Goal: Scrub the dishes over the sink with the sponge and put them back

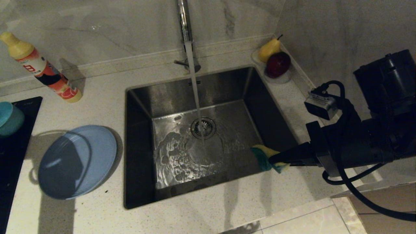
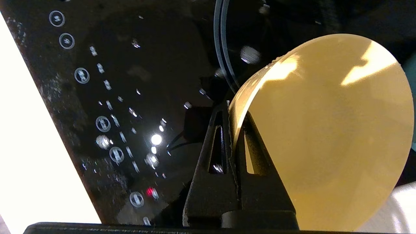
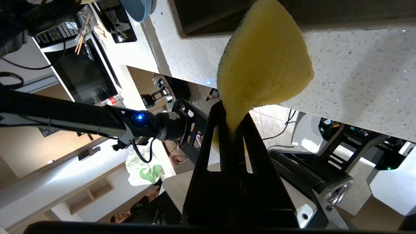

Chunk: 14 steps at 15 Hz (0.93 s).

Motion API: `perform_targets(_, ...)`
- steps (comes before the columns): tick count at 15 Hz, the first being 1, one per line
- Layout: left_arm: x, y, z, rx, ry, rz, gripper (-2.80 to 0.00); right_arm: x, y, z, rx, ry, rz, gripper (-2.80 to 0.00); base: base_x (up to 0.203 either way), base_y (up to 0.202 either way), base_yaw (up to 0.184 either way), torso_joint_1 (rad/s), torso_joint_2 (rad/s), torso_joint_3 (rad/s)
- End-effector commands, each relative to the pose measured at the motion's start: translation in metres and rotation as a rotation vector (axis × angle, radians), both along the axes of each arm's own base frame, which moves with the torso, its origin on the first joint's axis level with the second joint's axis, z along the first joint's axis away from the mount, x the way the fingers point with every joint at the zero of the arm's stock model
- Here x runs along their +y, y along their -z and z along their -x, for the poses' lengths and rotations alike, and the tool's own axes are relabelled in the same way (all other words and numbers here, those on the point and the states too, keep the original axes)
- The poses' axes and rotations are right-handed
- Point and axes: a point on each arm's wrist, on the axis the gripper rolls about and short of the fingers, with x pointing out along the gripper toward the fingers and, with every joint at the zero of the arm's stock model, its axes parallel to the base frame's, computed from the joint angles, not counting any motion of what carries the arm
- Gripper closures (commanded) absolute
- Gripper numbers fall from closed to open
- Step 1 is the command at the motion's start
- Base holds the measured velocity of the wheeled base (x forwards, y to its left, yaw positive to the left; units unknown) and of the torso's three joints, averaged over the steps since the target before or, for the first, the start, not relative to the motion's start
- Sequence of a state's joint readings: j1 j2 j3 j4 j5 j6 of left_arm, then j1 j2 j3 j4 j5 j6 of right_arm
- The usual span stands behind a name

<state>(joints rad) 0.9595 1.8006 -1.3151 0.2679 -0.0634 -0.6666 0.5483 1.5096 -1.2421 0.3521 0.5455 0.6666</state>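
Water is streaming from the tap [image 1: 185, 22] into the sink [image 1: 208, 94] centre, leaving me room either side.

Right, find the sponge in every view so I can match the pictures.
Head view: the sponge is at the sink's right front corner, pinched in the right gripper.
Left wrist view: not in it; only the yellow bowl over the black cooktop.
Right wrist view: upper centre, held at its narrow end.
Shared landmark: the speckled counter.
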Motion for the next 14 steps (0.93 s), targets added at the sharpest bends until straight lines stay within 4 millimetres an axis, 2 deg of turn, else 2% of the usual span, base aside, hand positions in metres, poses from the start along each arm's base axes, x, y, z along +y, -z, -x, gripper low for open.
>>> perform_targets(1,0.009,0.012,-0.002,0.013,-0.013,0.023,0.0,0.001,0.001,0.0,0.009,-0.002,0.0,0.0,0.0,0.0,0.0,0.0,0.0,0.0)
perform_targets(6,0.014,0.013,0.0,0.006,-0.014,0.026,0.0,0.001,0.003,-0.001,0.017,-0.002,0.003,0.0,0.0,0.0,0.0,0.0,0.0,0.0)
perform_targets(7,0.014,0.014,0.0,0.008,-0.013,0.028,-2.8,0.001,0.003,-0.001,0.016,-0.002,0.002,0.0,0.0,0.0,0.0,0.0,0.0,0.0)
perform_targets(11,0.016,0.01,0.0,-0.008,-0.004,0.021,-2.8,-0.001,0.002,0.002,0.014,-0.002,0.001,0.0,0.0,0.0,0.0,0.0,0.0,0.0)
perform_targets(14,0.006,-0.014,0.006,-0.067,0.021,-0.01,-2.8,-0.001,0.006,0.003,0.023,-0.003,0.008,0.0,0.0,0.0,0.0,0.0,0.0,0.0)
